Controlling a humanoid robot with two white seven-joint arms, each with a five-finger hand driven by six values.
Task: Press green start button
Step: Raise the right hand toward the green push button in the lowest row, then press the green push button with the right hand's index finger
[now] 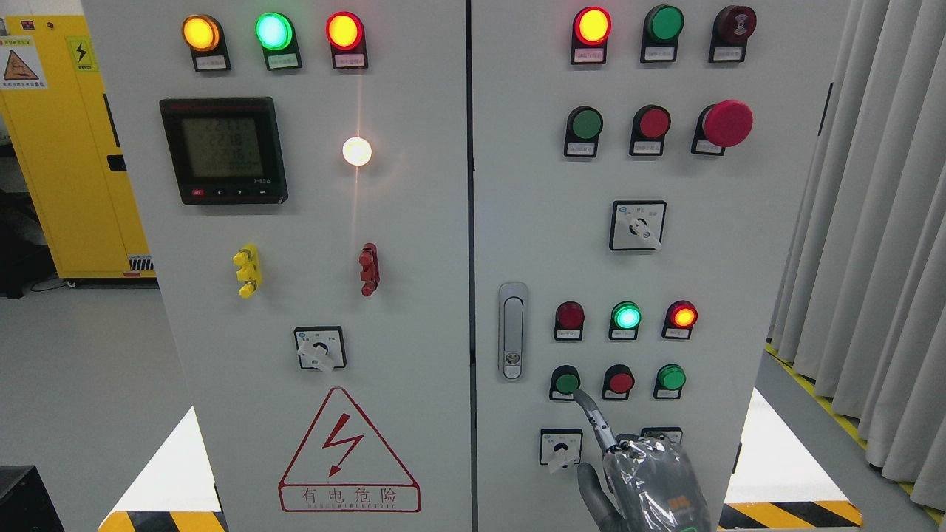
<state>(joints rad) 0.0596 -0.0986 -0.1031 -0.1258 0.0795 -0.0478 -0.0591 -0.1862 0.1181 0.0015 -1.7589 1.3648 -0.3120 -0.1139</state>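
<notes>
Head view showed the right hand [650, 480], gloved in grey under crinkled clear plastic, rising at the bottom edge with one finger [589, 414] stretched out and the others curled, holding nothing. Its tip lay just below the green button [567, 383] in the panel's [724, 244] lower right group. A good press would probably need a slight lift, then a straight push. That button looked round, glossy and black-collared; the panel, flat painted metal.
</notes>
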